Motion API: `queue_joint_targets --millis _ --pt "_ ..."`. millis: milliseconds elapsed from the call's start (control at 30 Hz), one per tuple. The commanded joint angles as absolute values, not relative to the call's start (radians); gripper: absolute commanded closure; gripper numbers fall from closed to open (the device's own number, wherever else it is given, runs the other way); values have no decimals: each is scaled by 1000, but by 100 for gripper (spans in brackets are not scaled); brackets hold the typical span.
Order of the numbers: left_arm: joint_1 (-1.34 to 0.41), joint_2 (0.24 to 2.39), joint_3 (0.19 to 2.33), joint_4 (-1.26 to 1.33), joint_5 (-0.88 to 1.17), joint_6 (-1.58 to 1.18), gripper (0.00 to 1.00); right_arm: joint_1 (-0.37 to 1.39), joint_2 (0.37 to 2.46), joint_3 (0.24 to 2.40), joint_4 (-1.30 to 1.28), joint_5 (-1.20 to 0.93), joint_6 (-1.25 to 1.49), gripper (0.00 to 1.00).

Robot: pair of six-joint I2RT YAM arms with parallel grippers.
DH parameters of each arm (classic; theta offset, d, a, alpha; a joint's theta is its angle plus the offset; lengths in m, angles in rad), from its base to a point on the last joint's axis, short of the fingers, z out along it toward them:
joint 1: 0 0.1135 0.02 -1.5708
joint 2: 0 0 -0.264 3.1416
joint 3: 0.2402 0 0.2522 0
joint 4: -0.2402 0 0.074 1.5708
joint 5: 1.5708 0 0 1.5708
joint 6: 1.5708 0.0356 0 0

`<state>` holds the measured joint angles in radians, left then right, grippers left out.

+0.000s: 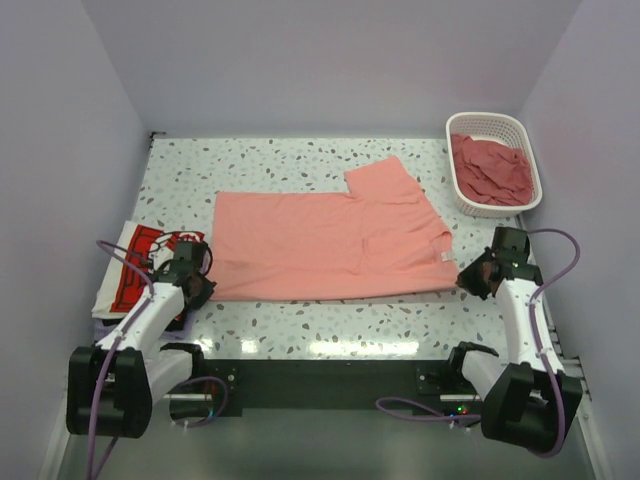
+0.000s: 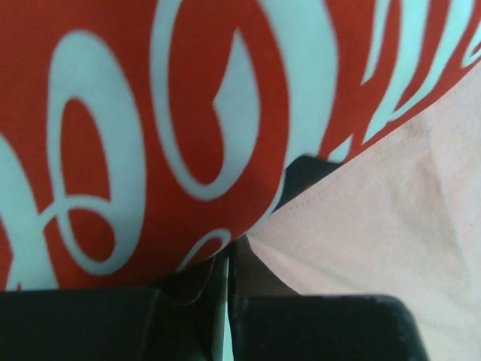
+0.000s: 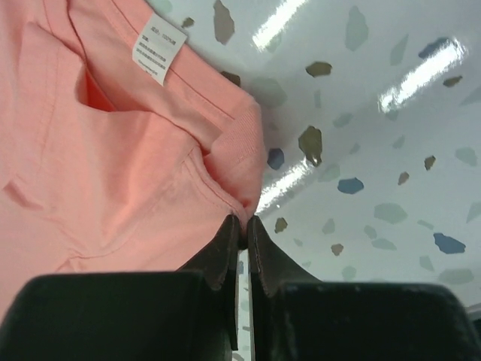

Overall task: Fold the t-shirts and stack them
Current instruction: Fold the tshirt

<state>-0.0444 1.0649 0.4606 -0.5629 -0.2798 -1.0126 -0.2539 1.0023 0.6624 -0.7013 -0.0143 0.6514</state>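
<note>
Our left pincer grips the pink tee at its near left corner, our right pincer at the near right corner.

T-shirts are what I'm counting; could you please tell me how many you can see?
3 at least: a pink tee spread mid-table, a printed white tee at the left edge, and a pink heap in the basket, which may hide more.
</note>
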Motion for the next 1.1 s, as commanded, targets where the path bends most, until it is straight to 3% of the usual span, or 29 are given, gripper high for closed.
queue_joint_targets --millis 0,67,100,167,200,233,300,433,667,867,1067 --pt "-63 1032 449 -653 -359 -1083 92 -265 950 640 -790 11 666 100" --pt "-63 1034 454 -670 -359 -1100 82 -265 931 631 -807 28 684 94" --pt "-63 1034 457 -679 -364 -1106 68 -265 930 629 -807 26 692 91" --pt "-63 1020 468 -681 -364 -1100 56 -265 934 633 -813 31 704 74" --pt "-63 1013 472 -689 -364 -1100 46 -265 937 638 -810 25 704 66" --pt "-63 1005 485 -690 -361 -1092 40 -267 943 643 -805 11 698 54" --pt "-64 977 509 -709 -360 -1085 27 -265 960 669 -781 2 664 46" --pt "-64 942 624 -723 -357 -1022 22 -265 951 710 -712 -84 589 38" --pt "-87 1070 793 -595 -282 -933 22 -210 1001 771 -494 -170 577 35" --pt "-92 1362 986 -477 -213 -838 25 -8 1276 1000 -404 -63 583 35" --pt "-95 1600 1198 -431 -276 -726 29 54 1566 1247 -362 -61 543 35"
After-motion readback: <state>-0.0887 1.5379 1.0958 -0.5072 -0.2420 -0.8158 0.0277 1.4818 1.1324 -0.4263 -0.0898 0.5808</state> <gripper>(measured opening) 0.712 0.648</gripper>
